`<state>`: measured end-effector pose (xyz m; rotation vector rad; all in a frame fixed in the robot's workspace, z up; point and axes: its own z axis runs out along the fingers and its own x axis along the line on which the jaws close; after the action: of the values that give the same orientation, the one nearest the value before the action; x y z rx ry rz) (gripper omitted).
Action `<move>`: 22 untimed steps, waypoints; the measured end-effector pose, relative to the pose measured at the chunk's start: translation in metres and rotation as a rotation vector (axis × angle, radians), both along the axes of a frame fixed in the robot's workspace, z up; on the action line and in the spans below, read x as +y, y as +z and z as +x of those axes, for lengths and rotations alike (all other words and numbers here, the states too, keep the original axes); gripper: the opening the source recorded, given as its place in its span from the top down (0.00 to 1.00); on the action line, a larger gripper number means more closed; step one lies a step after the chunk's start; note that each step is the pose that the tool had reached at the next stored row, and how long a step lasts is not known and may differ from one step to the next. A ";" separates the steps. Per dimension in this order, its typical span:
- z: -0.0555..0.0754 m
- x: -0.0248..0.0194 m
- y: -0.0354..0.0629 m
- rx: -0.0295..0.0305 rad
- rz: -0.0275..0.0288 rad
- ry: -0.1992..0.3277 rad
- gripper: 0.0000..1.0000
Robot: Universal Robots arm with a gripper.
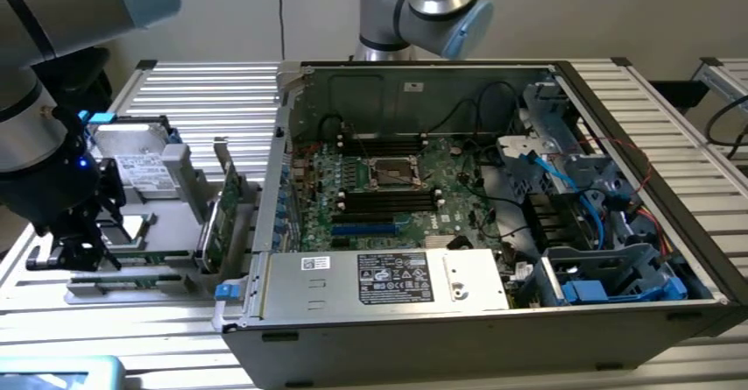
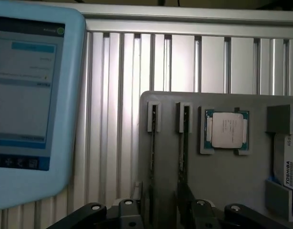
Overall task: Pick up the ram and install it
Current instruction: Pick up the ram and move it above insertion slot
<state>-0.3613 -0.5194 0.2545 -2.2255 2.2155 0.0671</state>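
Wrist view looks down on a gray holder (image 2: 222,191) lying on the ribbed metal worktop (image 2: 117,95). The ram (image 2: 184,148) stands on its thin edge in a narrow slot of the holder, with a second slot (image 2: 153,143) just beside it. A square chip (image 2: 227,130) sits near them. The gripper (image 2: 164,212) hangs over the slots with its jaws wide apart and nothing in them. Exterior view shows the gripper (image 1: 70,250) at that holder (image 1: 164,210), beside the open computer case (image 1: 468,188).

The ribbed metal tabletop (image 2: 117,119) carries an open computer case (image 1: 468,342), a grey parts tray (image 2: 232,176) and, beside the tray, a pale-blue framed screen (image 2: 32,95)
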 end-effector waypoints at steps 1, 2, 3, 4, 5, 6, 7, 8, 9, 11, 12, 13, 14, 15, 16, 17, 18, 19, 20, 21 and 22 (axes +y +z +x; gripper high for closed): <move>0.000 -0.0001 -0.0018 0.0000 0.0000 0.002 0.58; 0.001 -0.0002 -0.0037 0.0000 0.0000 0.003 0.58; 0.002 -0.0002 -0.0054 0.0002 -0.0002 0.004 0.58; 0.003 -0.0002 -0.0072 0.0001 -0.0001 0.005 0.58; 0.003 -0.0002 -0.0091 0.0001 -0.0001 0.006 0.58; 0.004 -0.0001 -0.0110 -0.0001 0.0000 0.006 0.58; 0.004 -0.0001 -0.0128 0.0000 0.0000 0.007 0.58; 0.004 -0.0001 -0.0146 -0.0001 0.0000 0.008 0.58; 0.004 -0.0001 -0.0163 0.0001 -0.0001 0.009 0.58; 0.004 -0.0001 -0.0199 0.0001 -0.0001 0.010 0.58; 0.005 -0.0001 -0.0218 0.0000 0.0000 0.011 0.58; 0.005 -0.0001 -0.0233 0.0000 0.0000 0.012 0.58; 0.005 -0.0002 -0.0248 0.0001 -0.0001 0.012 0.58; 0.005 -0.0002 -0.0264 0.0000 0.0000 0.013 0.58; 0.005 -0.0002 -0.0278 0.0001 -0.0001 0.013 0.58; 0.005 -0.0002 -0.0292 0.0001 -0.0001 0.014 0.58; 0.006 -0.0002 -0.0306 0.0001 -0.0001 0.015 0.58; 0.006 -0.0002 -0.0324 0.0001 -0.0001 0.015 0.58; 0.006 -0.0002 -0.0342 0.0001 -0.0001 0.016 0.58; 0.006 -0.0002 -0.0360 -0.0001 0.0000 0.017 0.58; 0.006 -0.0002 -0.0378 -0.0001 -0.0001 0.017 0.58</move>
<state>-0.3555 -0.5196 0.2167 -2.2445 2.1966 0.0669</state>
